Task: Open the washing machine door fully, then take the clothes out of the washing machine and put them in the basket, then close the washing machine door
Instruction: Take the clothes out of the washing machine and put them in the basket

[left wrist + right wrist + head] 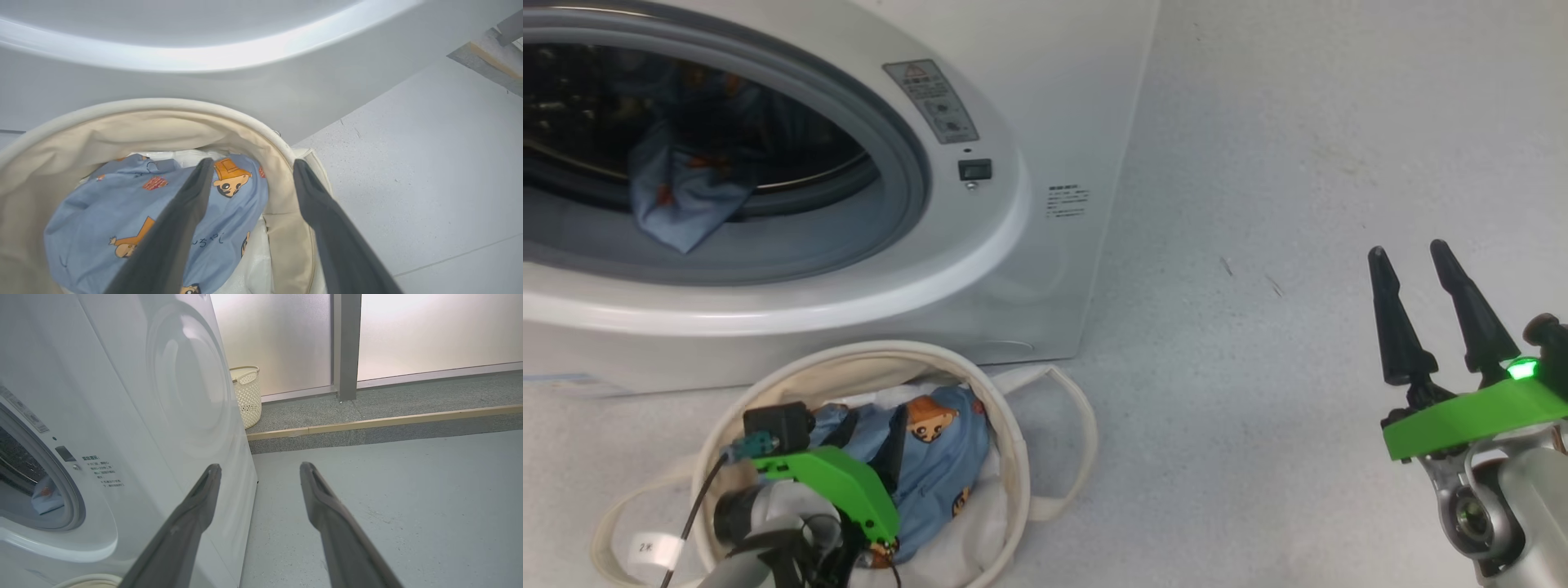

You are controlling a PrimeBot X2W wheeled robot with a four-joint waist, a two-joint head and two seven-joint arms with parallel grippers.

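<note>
Right wrist view: grey floor (408, 506), frosted windows (429, 330); left and right jaws wide.

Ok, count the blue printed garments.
2. One blue printed garment lies in the basket by the open left gripper; a second garment sits in the washing machine mouth. More may hide inside.

The basket (882, 353) is sitting on the floor (1298, 392) just before the washing machine (1045, 98), with clothes (947, 465) lying in it; another garment (682, 200) is lying inside the washing machine
</note>
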